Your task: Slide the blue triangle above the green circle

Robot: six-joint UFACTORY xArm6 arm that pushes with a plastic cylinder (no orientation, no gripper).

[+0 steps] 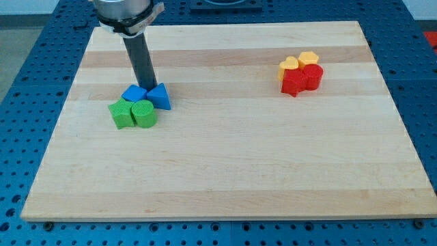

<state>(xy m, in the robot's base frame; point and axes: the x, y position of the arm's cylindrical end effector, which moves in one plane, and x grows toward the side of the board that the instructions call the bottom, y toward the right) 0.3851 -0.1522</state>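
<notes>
The blue triangle [160, 97] lies left of the board's middle, just up and right of the green circle [143, 113], touching it. A second blue block [134, 93] sits just left of the triangle, above the green blocks. A green star-like block [121, 113] sits left of the green circle. My tip [147, 86] comes down from the view's top and stands right behind the two blue blocks, between them, at their upper edge.
At the view's upper right stands a tight cluster: a yellow heart [289, 65], a yellow hexagon [309, 59], a red star-like block [294, 81] and a red cylinder [313, 75]. The wooden board [225, 171] rests on a blue perforated table.
</notes>
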